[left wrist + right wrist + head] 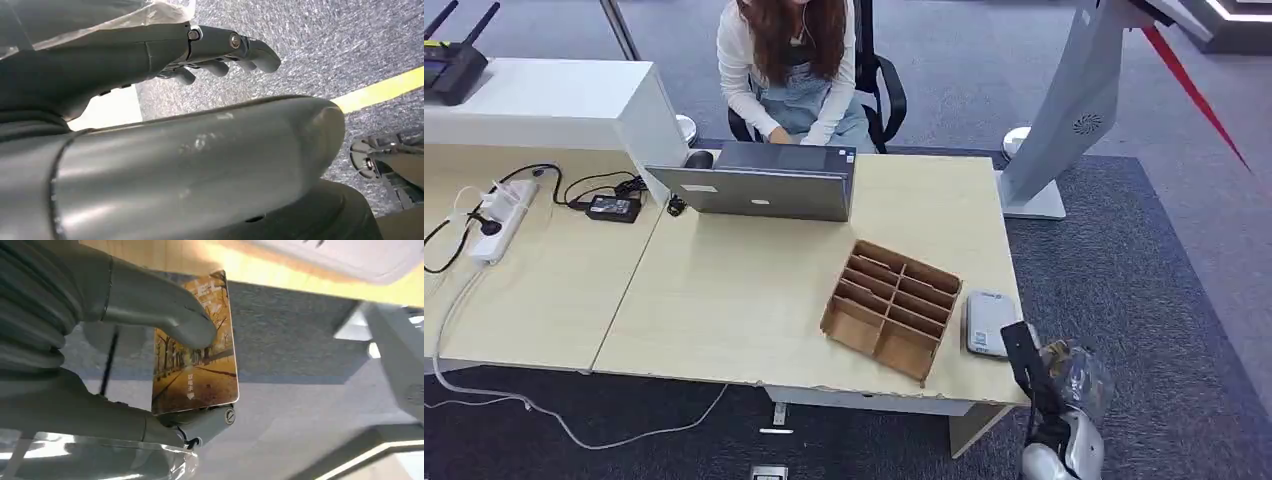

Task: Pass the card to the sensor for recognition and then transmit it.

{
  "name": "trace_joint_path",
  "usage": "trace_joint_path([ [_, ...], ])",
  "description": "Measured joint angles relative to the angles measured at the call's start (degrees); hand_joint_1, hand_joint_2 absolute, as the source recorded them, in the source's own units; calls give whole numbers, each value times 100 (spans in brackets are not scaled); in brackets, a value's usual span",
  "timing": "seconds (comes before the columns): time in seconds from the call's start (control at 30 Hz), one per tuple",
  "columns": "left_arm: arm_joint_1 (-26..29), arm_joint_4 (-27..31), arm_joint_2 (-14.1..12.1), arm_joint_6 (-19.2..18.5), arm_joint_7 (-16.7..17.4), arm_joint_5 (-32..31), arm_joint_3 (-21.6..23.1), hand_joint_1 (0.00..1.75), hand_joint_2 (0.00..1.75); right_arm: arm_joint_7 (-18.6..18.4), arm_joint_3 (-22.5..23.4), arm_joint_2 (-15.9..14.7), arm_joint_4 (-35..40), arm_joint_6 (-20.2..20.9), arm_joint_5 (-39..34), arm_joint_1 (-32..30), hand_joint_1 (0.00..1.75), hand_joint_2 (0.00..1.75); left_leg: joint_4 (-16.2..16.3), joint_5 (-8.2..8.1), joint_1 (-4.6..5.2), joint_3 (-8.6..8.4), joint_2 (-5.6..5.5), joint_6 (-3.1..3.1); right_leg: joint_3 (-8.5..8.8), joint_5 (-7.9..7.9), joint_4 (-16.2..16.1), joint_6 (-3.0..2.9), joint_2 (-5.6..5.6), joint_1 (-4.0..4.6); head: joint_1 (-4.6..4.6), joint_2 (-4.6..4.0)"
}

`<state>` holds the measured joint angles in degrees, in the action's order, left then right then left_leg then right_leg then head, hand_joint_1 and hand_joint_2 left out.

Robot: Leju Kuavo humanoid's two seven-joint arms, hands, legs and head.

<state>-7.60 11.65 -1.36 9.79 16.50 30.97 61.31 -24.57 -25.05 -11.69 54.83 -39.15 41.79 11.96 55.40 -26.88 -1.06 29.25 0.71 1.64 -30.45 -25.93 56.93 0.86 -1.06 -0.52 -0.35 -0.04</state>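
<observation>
Fingers (200, 425) and thumb pinch card (197, 365) — flat, glossy, autumn-tree print.

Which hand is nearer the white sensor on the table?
Right. The right hand holds the card just off the table edge beside the sensor; the left hand hangs over carpet.

The right robot hand (165, 340) pinches the card (197, 355) under its thumb; the left robot hand (210, 50) hangs, fingers apart.

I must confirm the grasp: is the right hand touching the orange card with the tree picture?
Touching. Right wrist view shows the right hand's grey thumb pressed on the orange card.
</observation>
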Motion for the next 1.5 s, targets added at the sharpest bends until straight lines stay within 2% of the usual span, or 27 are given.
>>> trace_joint_path([
  [0.1,1,0,0,-13,0,-15,0,0,0,-58,7,-109,631,249,335,55,175,175,1,5,2,0,-1,-6,-4,2,0,1,-2,-1,0,0],
  [0.23,24,0,-2,-39,-41,-20,0,0,0,-422,11,-252,1695,684,1033,170,175,175,1,7,3,23,-9,-5,-3,6,5,5,-5,-2,0,0],
  [0.3,15,-2,-11,-57,-48,-37,2,0,0,-518,-57,-197,2343,1081,1553,615,175,175,1,9,9,25,30,-1,-40,19,9,-1,33,-6,-4,0],
  [0.37,-27,0,-9,-61,-50,-37,0,0,0,-629,-109,-136,2806,1292,1699,1011,175,175,2,14,3,15,23,-3,-34,16,8,7,32,-3,-7,0],
  [0.43,-25,0,-4,-61,-59,-52,0,0,0,-653,-168,-125,3174,1296,1714,1157,175,175,3,15,0,14,-14,-2,-18,8,7,14,-11,-1,-2,0],
  [0.6,-4,0,-9,-59,-59,-55,2,0,0,-636,-219,-125,3638,1211,1694,1168,171,175,2,14,6,20,-11,-2,-21,9,7,13,-7,-4,-2,0],
  [0.7,-7,0,-9,-59,-57,-57,0,0,0,-603,-249,-127,3793,1196,1688,1168,166,175,3,14,8,20,-11,-3,-22,9,7,13,-7,-6,-2,0],
  [0.83,-5,0,-9,-61,-59,-109,2,0,0,-347,-313,-151,3926,1213,1775,1282,157,175,2,14,10,26,-11,-3,-24,10,7,12,-6,-8,-2,0],
  [0.9,-10,0,-9,-72,-63,-136,2,0,0,-288,-383,-147,3994,1400,1898,1502,155,175,2,15,9,25,-9,-2,-25,11,7,11,-5,-7,-2,0],
  [0.97,-11,0,-9,-102,-85,-179,2,0,0,-290,-539,-99,4029,1760,2156,1775,155,175,2,17,8,24,-9,0,-25,13,8,10,-4,-7,-2,0],
  [1.03,-23,0,-9,-147,-105,-223,2,0,0,-295,-715,7,4027,2103,2436,2033,161,175,2,18,5,25,-9,1,-26,13,8,10,-5,-4,-2,0],
  [1.2,-31,0,-9,-212,-170,-343,17,0,0,-275,-1169,312,3968,2415,2510,2588,148,175,1,19,2,31,-11,2,-28,13,10,10,-5,-1,-2,0],
  [1.4,-56,0,-2,-258,-330,-435,35,0,0,-100,-1554,896,2985,2337,1915,3546,145,175,0,19,2,31,-11,2,-29,13,11,10,-7,-1,0,0],
  [1.47,-53,0,-2,-258,-354,-452,44,0,0,-83,-1661,1032,2637,2326,1817,3736,110,175,1,20,3,32,-12,3,-28,13,11,10,-7,-1,0,0],
  [1.5,-53,0,-2,-258,-361,-463,48,0,0,-67,-1696,1113,2465,2326,1764,3802,110,175,1,20,3,33,-13,3,-28,13,11,10,-7,-1,0,0],
])
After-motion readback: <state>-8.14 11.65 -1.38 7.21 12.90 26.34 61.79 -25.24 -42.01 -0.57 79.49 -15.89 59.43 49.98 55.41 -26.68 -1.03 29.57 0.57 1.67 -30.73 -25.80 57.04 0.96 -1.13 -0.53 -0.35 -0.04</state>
